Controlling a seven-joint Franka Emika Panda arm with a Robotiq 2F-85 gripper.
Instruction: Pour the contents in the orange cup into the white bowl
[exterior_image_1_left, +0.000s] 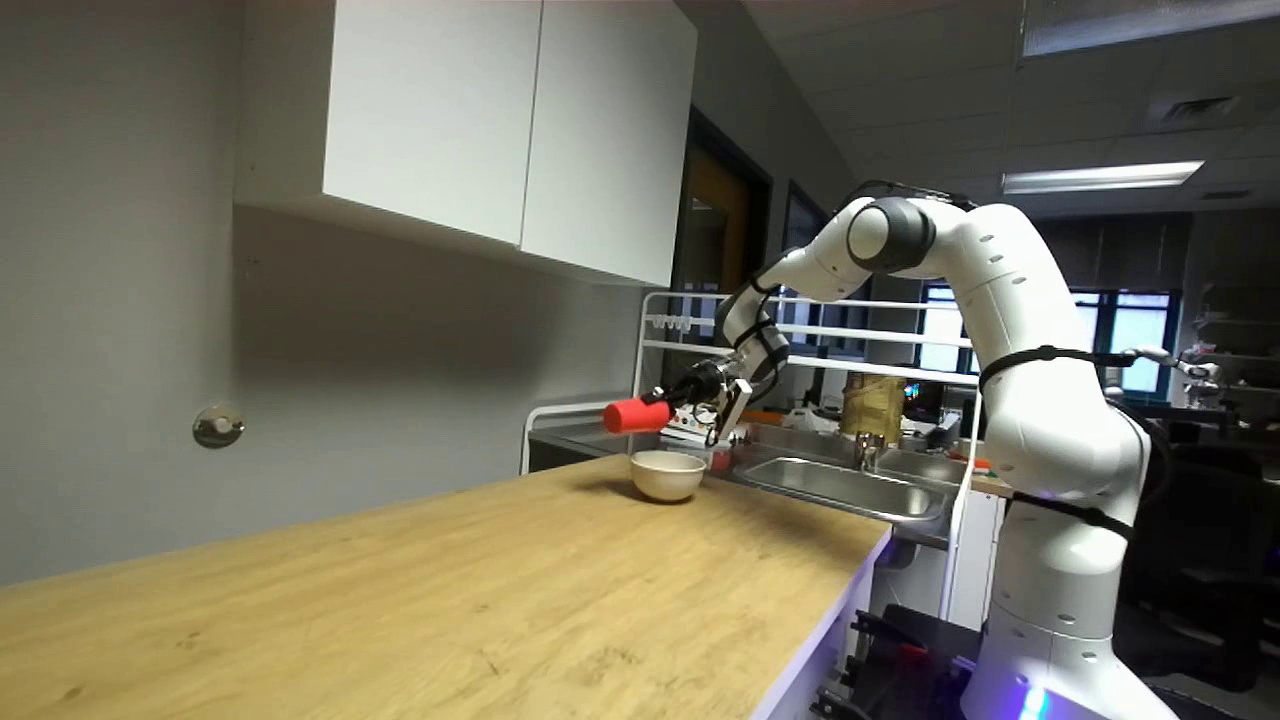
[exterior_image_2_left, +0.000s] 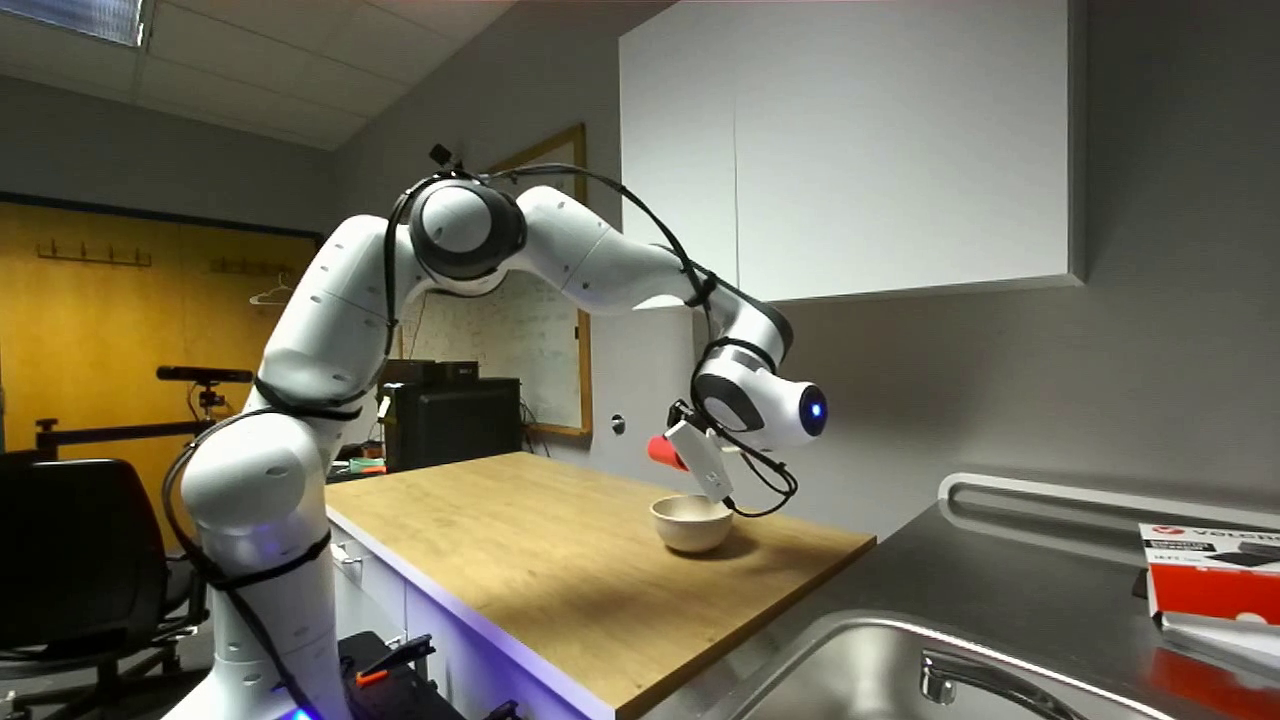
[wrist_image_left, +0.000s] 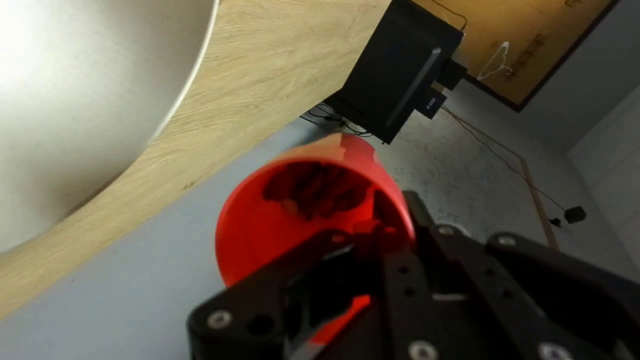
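Note:
The orange cup (exterior_image_1_left: 637, 415) lies nearly on its side in the air, above and beside the white bowl (exterior_image_1_left: 668, 476). My gripper (exterior_image_1_left: 668, 398) is shut on the cup's wall, with one finger inside the cup and one outside. In the wrist view the cup's open mouth (wrist_image_left: 245, 220) faces the camera, and dark contents (wrist_image_left: 317, 190) lie deep inside. The bowl stands upright on the wooden counter and fills the upper left of the wrist view (wrist_image_left: 95, 100). The cup (exterior_image_2_left: 665, 453) and bowl (exterior_image_2_left: 692, 524) also show in an exterior view. The bowl's inside is hard to see.
The wooden counter (exterior_image_1_left: 480, 580) ends beside a metal sink (exterior_image_1_left: 850, 490) with a faucet (exterior_image_2_left: 990, 680). A white cabinet (exterior_image_1_left: 430, 110) hangs above the counter on the wall. A white rack (exterior_image_1_left: 800, 360) stands near the sink. A red and white box (exterior_image_2_left: 1210, 580) lies beyond it.

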